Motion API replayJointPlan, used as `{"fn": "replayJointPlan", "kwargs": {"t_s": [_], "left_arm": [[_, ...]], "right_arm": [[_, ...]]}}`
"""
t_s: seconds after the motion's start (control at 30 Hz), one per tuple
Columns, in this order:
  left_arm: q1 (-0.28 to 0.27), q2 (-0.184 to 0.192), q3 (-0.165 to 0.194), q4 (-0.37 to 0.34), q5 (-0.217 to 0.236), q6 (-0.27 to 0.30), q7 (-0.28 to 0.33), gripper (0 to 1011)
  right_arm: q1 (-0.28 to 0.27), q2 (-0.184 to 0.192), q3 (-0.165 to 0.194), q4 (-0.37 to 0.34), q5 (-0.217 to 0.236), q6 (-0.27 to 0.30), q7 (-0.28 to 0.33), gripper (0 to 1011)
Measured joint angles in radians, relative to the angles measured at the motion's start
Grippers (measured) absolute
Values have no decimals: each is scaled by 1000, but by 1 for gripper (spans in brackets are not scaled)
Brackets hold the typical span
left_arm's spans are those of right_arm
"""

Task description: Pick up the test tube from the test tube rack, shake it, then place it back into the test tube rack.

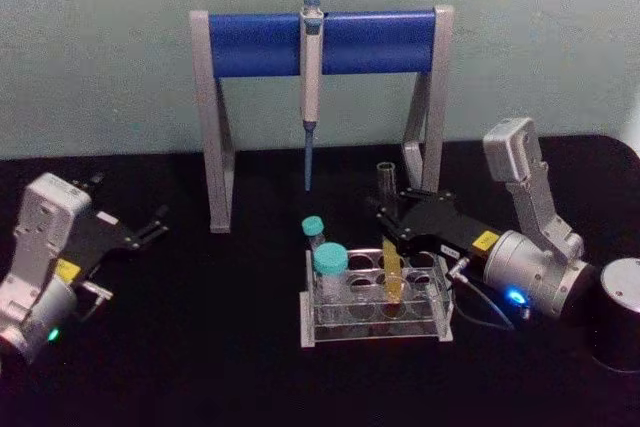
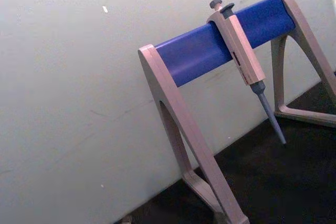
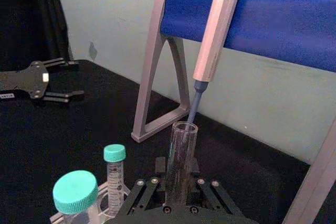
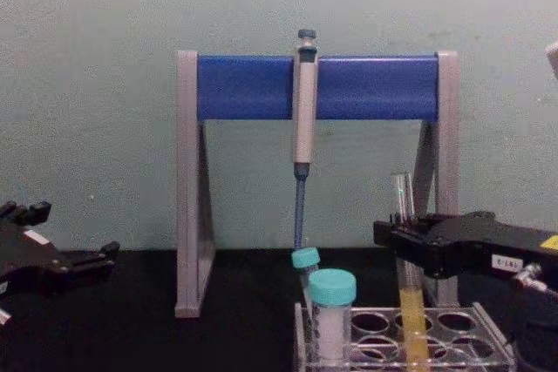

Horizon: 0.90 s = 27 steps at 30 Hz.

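One test tube [image 1: 392, 285], two teal-capped tubes [image 1: 314, 231] [image 1: 330, 267], one rack [image 1: 372, 333], one pipette [image 1: 311, 72], one stand [image 1: 250, 44], two pincers [image 1: 158, 226] [image 1: 388, 215].

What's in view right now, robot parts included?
clear glass test tube with yellow liquid: 1, clear and yellow, standing in the rack
clear plastic test tube rack: 1, clear, centre-right
teal-capped tubes: 2, clear with teal caps, rack's left end
grey pipette: 1, grey with blue tip, hanging from the stand's bar
pipette stand: 1, grey legs, blue bar, behind the rack
black table: 1, black, under everything
left gripper: 1, black, open, parked at table's left
right gripper: 1, black, shut on the test tube
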State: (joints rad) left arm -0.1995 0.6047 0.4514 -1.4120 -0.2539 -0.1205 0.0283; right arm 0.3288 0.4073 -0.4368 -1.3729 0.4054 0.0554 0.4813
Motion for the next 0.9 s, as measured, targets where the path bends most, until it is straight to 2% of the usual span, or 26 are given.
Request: {"fn": "replayJointPlan", "kwargs": {"t_s": [0.9], "left_arm": [[0, 0, 0, 0, 0, 0, 0, 1001]], "right_arm": [[0, 0, 0, 0, 0, 0, 0, 238]]}}
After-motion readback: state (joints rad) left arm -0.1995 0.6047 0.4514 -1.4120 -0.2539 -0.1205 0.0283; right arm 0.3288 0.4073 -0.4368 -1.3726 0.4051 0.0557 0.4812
